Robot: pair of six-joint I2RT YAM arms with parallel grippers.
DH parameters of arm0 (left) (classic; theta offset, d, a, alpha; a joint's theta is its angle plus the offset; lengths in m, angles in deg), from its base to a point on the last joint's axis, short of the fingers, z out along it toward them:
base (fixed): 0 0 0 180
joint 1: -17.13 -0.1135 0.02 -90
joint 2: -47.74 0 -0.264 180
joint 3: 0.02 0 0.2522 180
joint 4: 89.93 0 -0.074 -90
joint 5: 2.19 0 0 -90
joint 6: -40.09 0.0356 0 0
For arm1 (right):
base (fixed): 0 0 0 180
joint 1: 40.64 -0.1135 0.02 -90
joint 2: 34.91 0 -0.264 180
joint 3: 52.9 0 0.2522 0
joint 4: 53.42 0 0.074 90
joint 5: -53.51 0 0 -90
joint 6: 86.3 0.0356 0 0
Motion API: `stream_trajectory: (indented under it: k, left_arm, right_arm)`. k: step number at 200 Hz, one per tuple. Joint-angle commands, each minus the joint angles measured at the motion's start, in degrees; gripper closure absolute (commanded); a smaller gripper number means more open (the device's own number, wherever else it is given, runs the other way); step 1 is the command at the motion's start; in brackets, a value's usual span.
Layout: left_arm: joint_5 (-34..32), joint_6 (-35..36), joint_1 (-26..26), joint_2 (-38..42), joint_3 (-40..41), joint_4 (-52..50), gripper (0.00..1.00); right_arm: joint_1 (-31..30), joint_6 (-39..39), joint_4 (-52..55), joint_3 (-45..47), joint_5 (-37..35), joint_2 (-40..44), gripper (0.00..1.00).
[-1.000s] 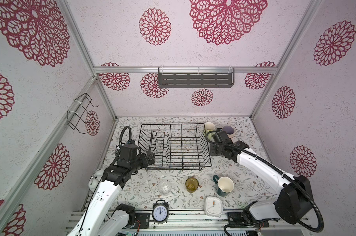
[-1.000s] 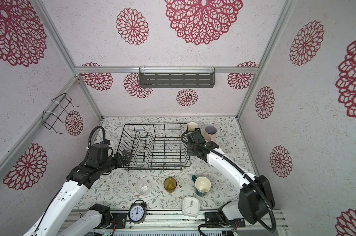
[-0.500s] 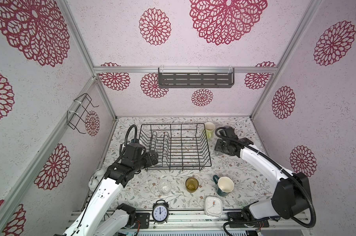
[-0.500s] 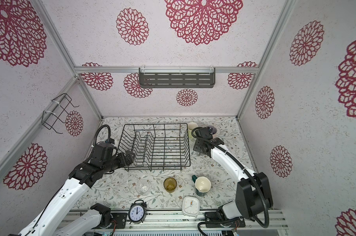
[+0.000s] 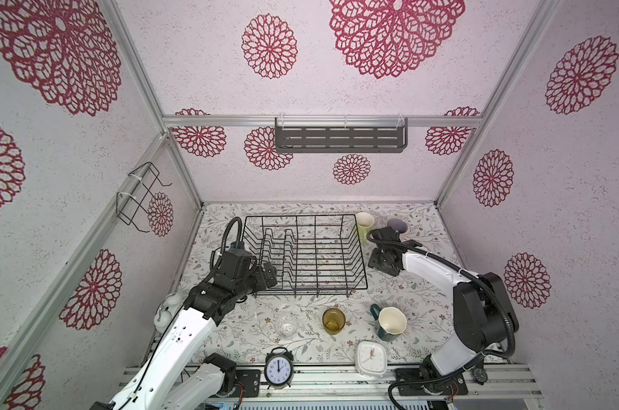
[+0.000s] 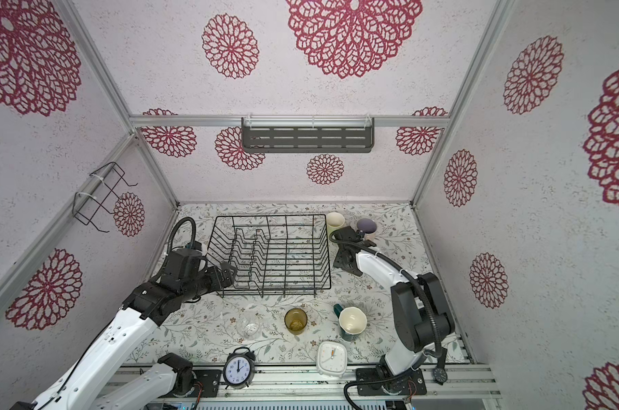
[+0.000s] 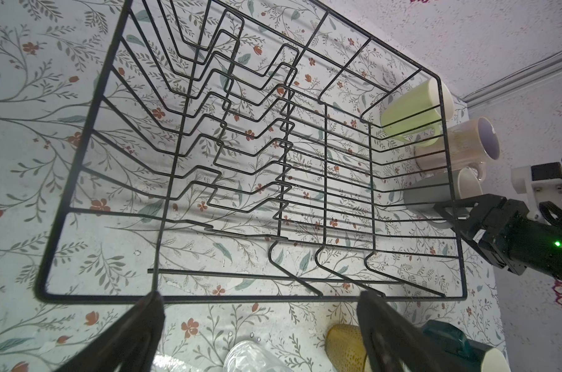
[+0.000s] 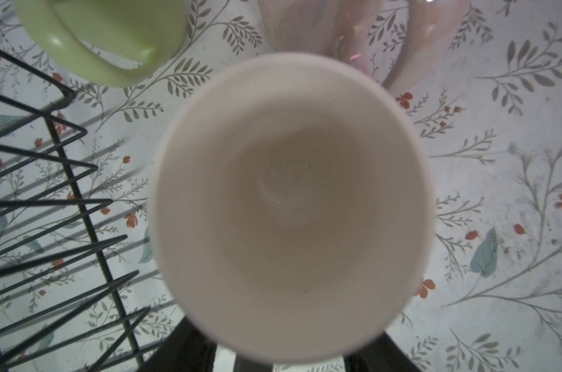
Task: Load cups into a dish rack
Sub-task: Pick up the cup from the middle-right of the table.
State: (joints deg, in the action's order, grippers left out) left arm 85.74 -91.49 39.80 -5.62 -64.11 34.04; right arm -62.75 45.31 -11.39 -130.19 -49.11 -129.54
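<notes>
Left pincer (image 7: 258, 304) gapes wide by the front rim of the large black wire dish rack (image 7: 305, 299), while my right pincer (image 7: 450, 216) straddles the grey ceramic mug (image 7: 424, 196) standing on the floral tabletop (image 7: 31, 161) beside it; whether it grips, I cannot tell.

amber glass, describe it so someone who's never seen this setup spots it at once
Start at the black wire dish rack in the middle of the floral table. In front of it, toward the robot's bases, three cups stand in a row; the amber glass is the middle one, between a clear glass and a dark teal mug. It alone is see-through brownish yellow.
</notes>
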Motion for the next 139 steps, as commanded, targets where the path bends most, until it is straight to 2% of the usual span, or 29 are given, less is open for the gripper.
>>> stream_trajectory:
  k: [1, 13, 88, 114, 128, 139]
  left_arm:
    - [-1.13, -0.45, 0.49, 0.45, -0.74, -0.15, 0.03]
    - [-1.19, -0.35, 0.53, 0.28, -0.91, -0.19, 0.03]
    - [-1.24, -0.4, 0.57, 0.2, -1.43, -0.28, 0.03]
    - [-1.15, -0.51, 0.63, -0.11, -1.96, -0.28, 0.03]
    - [-1.11, -0.69, 0.77, -0.25, -2.15, -0.23, 0.03]
    - [-1.08, -0.97, 0.83, -0.32, -2.3, -0.11, 0.03]
  right_arm:
    - [1.32, -0.47, -1.99, -1.22, 0.35, -1.24, 0.43]
    - [1.41, -0.59, -1.66, -1.53, -1.21, -2.07, 0.47]
    - [1.72, -4.32, -3.29, 2.03, -5.12, 0.0, 0.89]
    - [1.71, -5.43, -3.82, 3.14, -6.34, 2.16, 0.93]
    - [1.67, -5.48, -3.93, 3.9, -7.49, 3.77, 1.0]
    - [1.71, -5.78, -4.24, 4.42, -8.1, 5.14, 1.0]
